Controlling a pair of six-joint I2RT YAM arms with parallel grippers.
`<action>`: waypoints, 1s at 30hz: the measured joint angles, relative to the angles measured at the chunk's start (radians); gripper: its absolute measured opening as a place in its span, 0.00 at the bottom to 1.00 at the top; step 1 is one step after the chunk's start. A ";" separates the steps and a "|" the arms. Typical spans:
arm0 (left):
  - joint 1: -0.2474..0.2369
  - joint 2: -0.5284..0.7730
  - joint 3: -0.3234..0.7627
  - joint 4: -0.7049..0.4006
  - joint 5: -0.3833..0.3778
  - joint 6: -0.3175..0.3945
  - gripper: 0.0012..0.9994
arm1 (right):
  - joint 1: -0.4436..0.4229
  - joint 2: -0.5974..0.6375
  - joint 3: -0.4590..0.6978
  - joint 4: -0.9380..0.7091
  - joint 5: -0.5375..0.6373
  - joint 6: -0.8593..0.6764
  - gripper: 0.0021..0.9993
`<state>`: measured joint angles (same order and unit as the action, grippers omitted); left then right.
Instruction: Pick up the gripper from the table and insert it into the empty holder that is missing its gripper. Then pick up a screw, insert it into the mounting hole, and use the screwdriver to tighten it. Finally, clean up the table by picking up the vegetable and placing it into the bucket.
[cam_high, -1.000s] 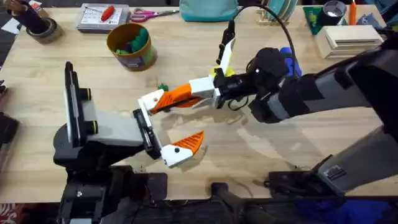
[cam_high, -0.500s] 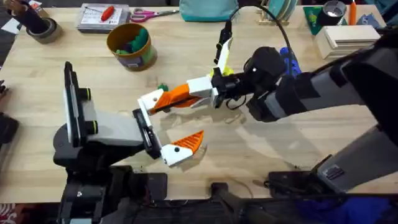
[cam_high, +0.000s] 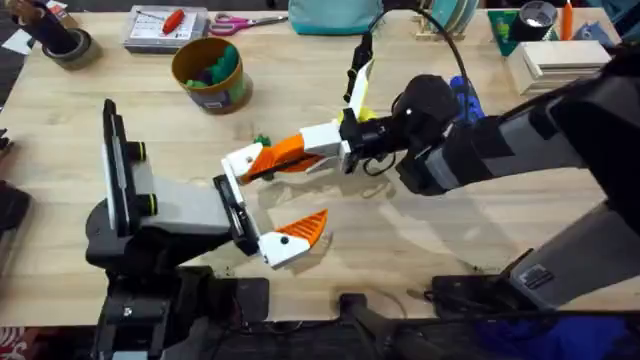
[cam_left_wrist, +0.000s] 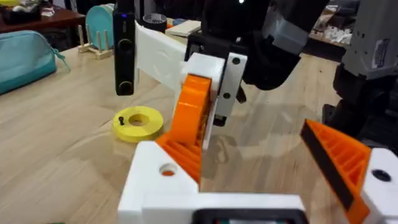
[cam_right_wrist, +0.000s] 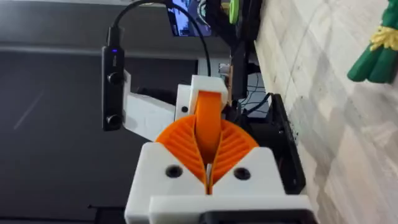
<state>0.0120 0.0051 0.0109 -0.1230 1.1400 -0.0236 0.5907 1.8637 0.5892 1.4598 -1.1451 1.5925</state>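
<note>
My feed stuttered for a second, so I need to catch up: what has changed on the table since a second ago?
Very little. The right arm barely moved, with its end effector still clamped on the orange fingertip at the white finger mount. The left end effector, the yellow bucket and the green vegetable stayed put. Nothing was picked up or released.

1. I noted a light wood-grain table (cam_high: 420, 240) carrying the work items.
2. The bucket (cam_high: 210, 72) stood on it near the far edge.
3. The vegetable (cam_high: 261, 140) lay flat nearer the middle.
4. A yellow ring (cam_left_wrist: 138, 122) rested flat on the surface.
5. A tape roll (cam_high: 62, 45) and scissors (cam_high: 240, 21) lay along the far edge.
</note>
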 joint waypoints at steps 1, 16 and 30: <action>0.000 0.000 0.000 0.000 0.000 0.000 0.99 | 0.000 0.000 0.000 0.000 0.000 0.000 0.01; 0.000 0.000 0.000 0.000 0.004 0.001 0.99 | 0.002 0.001 0.000 -0.005 0.000 0.000 0.30; 0.000 0.000 0.000 0.000 0.004 0.001 0.99 | 0.009 0.005 0.000 -0.009 0.000 -0.004 1.00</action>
<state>0.0116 0.0052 0.0109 -0.1230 1.1439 -0.0227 0.5995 1.8687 0.5892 1.4507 -1.1454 1.5883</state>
